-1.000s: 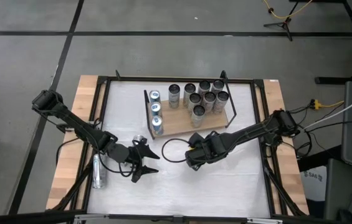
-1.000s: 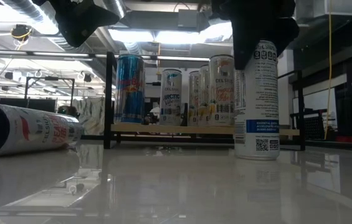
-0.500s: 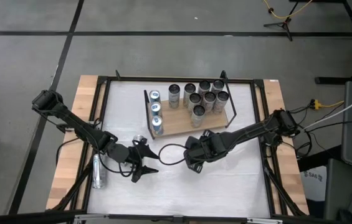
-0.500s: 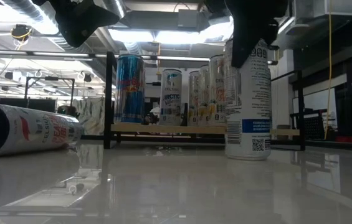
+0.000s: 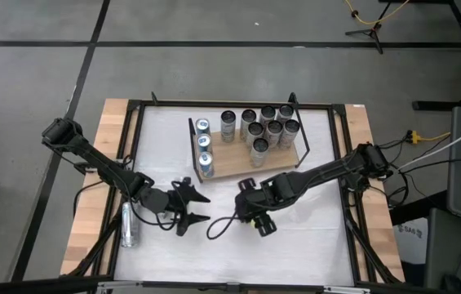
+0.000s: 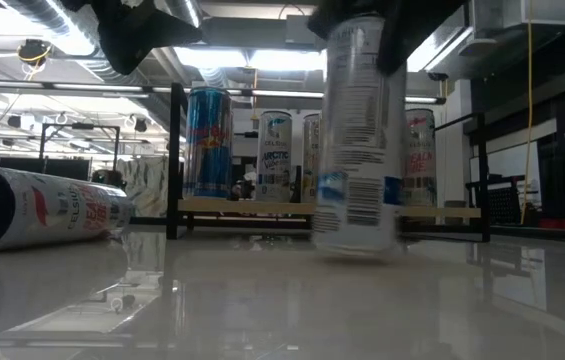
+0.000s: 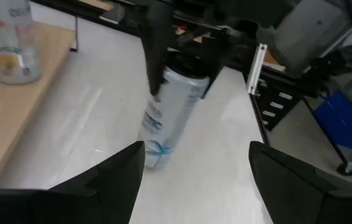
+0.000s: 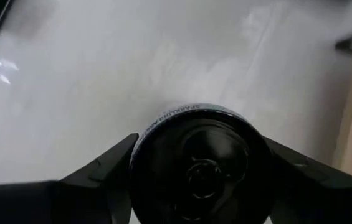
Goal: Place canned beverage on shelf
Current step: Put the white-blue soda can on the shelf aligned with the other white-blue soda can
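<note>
High view, right hand [image 5: 256,214] gripping can [image 6: 359,135]

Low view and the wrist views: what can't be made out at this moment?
- Low view: label of the can under the right gripper is motion-blurred.
- Right wrist view: can top faces the camera, hiding its base.
- Left wrist view: left gripper's fingers cut off by the bottom edge.
- Low view: shelf's rear cans overlap.
</note>
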Robot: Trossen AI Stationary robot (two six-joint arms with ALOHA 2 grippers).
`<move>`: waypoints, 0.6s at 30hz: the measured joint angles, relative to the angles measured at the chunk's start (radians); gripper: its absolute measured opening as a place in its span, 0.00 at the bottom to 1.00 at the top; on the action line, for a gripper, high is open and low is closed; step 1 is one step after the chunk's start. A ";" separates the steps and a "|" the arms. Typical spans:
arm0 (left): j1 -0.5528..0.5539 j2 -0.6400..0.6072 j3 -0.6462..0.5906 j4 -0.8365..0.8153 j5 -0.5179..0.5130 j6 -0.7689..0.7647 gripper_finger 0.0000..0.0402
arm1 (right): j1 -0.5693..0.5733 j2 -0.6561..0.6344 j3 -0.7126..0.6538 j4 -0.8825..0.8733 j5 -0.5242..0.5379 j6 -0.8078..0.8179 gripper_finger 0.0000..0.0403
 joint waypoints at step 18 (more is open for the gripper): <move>0.013 0.000 0.000 0.028 -0.070 -0.002 0.70 | -0.009 0.000 0.000 0.004 0.180 0.235 0.66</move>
